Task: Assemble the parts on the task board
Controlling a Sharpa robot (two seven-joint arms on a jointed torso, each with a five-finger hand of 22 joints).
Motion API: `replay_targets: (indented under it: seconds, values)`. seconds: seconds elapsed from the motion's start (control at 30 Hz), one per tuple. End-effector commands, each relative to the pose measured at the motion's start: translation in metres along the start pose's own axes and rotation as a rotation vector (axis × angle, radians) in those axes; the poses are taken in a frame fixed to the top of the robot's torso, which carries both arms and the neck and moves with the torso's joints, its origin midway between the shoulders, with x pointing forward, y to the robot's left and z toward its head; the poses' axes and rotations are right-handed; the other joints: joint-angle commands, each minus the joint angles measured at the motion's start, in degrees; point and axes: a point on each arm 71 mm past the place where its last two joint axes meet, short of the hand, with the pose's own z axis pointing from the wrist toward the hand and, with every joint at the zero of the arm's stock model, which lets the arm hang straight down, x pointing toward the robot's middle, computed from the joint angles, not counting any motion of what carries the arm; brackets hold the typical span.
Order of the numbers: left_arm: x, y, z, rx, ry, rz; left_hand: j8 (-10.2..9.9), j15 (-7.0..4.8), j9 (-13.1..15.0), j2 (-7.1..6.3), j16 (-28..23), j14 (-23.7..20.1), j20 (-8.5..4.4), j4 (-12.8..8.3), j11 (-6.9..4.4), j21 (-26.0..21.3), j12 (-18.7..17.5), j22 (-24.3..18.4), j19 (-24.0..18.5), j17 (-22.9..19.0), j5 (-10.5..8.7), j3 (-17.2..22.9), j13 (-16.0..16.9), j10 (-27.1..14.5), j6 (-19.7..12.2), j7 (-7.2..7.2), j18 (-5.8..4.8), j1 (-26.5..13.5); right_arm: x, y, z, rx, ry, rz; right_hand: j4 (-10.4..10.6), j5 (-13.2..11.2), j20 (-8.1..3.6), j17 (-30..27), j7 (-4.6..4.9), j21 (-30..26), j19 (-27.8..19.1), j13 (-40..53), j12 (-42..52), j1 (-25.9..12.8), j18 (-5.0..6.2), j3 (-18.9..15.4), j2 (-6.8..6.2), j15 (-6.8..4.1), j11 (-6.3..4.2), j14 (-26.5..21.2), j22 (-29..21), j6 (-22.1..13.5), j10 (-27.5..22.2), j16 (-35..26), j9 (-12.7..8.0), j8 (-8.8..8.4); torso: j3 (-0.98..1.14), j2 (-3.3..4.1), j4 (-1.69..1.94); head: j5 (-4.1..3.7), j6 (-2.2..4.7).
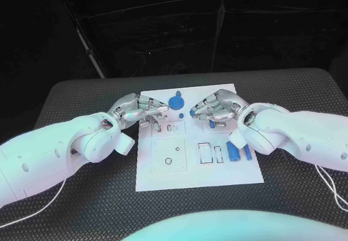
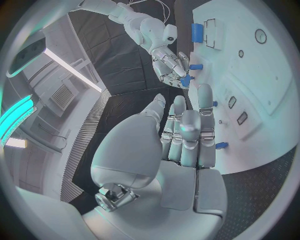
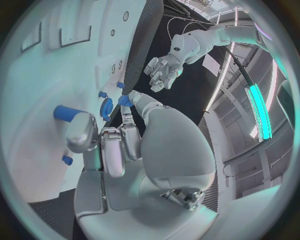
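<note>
Both hands sit over the far half of the board point(image 1: 196, 170). Left hand point(image 1: 137, 110): fingers loosely curled, holding nothing I can see. Right hand point(image 1: 215, 108): fingers bent over a blue peg point(image 3: 67, 113), grip unclear. Gear point(image 1: 177, 102) lies near the far edge, two cylinders point(image 1: 237, 150) by the right edge. Parts look small, rigid, light, likely slick (pinch the sides).
</note>
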Motion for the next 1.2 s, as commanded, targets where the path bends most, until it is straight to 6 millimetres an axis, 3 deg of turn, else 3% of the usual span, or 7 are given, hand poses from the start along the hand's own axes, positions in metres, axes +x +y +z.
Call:
replay_targets:
  seconds: [0.03,0.17,0.3,0.43,0.7,1.0,1.2]
  values:
    - [0.002,0.000,0.001,-0.009,0.000,-0.007,-0.03,-0.18,-0.36,0.37,2.47,1.54,-0.07,0.52,-0.15,0.59,0.70,0.31,0.79,2.28,-0.18,-0.24,0.11,0.84,0.31,-0.16,1.18,-0.42,0.009,0.004,0.000,-0.006,0.025,0.097,-0.26,0.38,0.08,14.28,-1.28,0.21,0.07,3.18,-0.09,0.16,-0.69,-0.02,0.63,0.01,0.40,5.77,0.07,1.79,0.14,0.26,2.70,2.38,0.00,-0.03,0.02,0.09,0.02]
    - [0.003,0.003,0.002,-0.029,-0.012,-0.077,-0.68,-0.36,-1.16,2.37,8.25,4.75,-0.32,2.87,-0.22,5.80,2.73,4.65,3.85,7.72,-0.15,-0.97,0.78,2.73,0.00,-0.18,0.36,-2.81,0.010,0.009,0.000,-0.006,0.025,0.166,-0.26,0.55,0.10,14.42,-1.22,0.26,0.12,3.29,0.00,-0.04,-0.71,-0.15,0.66,0.03,0.44,5.80,0.17,1.70,0.20,0.33,2.69,2.37,0.07,-0.05,-0.02,0.24,0.04]
    - [0.005,0.006,0.004,-0.043,-0.029,-0.162,-0.96,-0.48,-1.80,3.77,12.11,6.56,-0.50,5.58,-0.30,11.35,5.07,9.47,6.46,11.44,-0.17,-2.43,1.80,3.79,0.20,-0.31,-0.54,-6.01,0.009,0.017,-0.001,-0.001,0.024,0.252,-0.25,0.61,0.11,14.38,-1.20,0.24,0.10,3.30,0.00,-0.12,-0.70,-0.20,0.67,0.05,0.46,5.79,0.13,1.66,0.20,0.31,2.68,2.36,-0.01,-0.14,-0.05,0.16,0.24]
    - [0.010,0.007,0.009,-0.041,-0.034,-0.241,-1.28,-0.65,-2.43,4.27,15.72,8.14,-0.69,7.84,-0.48,16.94,7.64,14.41,8.74,15.10,-0.18,-4.56,3.01,4.59,0.15,-0.49,-1.42,-8.77,0.009,0.022,-0.004,0.020,0.028,0.333,-0.24,0.70,0.13,14.33,-1.17,0.20,0.06,3.38,0.06,-0.25,-0.69,-0.28,0.69,0.07,0.49,5.78,0.07,1.58,0.24,0.29,2.67,2.34,-0.06,-0.29,-0.12,0.02,0.62]
    - [0.020,0.006,0.019,-0.040,-0.026,-0.333,-1.69,-0.64,-3.41,5.59,19.11,9.53,-0.77,10.69,-0.47,22.66,11.17,19.61,10.48,18.68,-0.20,-8.08,4.71,4.69,-0.12,-0.40,-2.31,-11.59,0.008,0.028,-0.005,0.057,0.030,0.414,-0.22,0.76,0.17,14.19,-1.11,0.14,-0.01,3.51,0.16,-0.54,-0.66,-0.49,0.70,0.12,0.55,5.75,-0.06,1.41,0.28,0.22,2.65,2.30,-0.10,-0.55,-0.31,0.11,1.21]
    - [0.025,0.006,0.025,-0.051,-0.022,-0.366,-1.64,-0.61,-3.98,7.71,20.61,10.19,-0.71,10.99,-0.42,25.84,13.33,22.55,11.35,20.34,-0.19,-10.82,5.64,4.63,0.19,-0.35,-2.77,-14.50,0.011,0.028,-0.003,0.089,0.043,0.476,-0.20,0.76,0.18,14.16,-1.10,0.13,-0.02,3.59,0.22,-0.64,-0.66,-0.56,0.71,0.13,0.57,5.74,-0.08,1.38,0.33,0.20,2.64,2.30,-0.12,-0.40,-0.26,0.23,1.89]
    - [0.033,0.005,0.030,-0.061,0.003,-0.374,-1.54,-0.57,-4.26,8.60,21.17,10.45,-0.66,11.01,-0.38,27.09,14.22,23.72,11.63,20.98,-0.19,-12.16,5.96,4.54,0.48,-0.29,-2.94,-15.44,0.014,0.028,-0.002,0.106,0.052,0.525,-0.15,0.76,0.21,14.26,-1.07,0.16,0.00,3.55,0.18,-0.90,-0.67,-0.73,0.76,0.17,0.60,5.77,-0.01,1.32,0.26,0.26,2.64,2.32,-0.13,-0.36,-0.32,0.43,1.98]
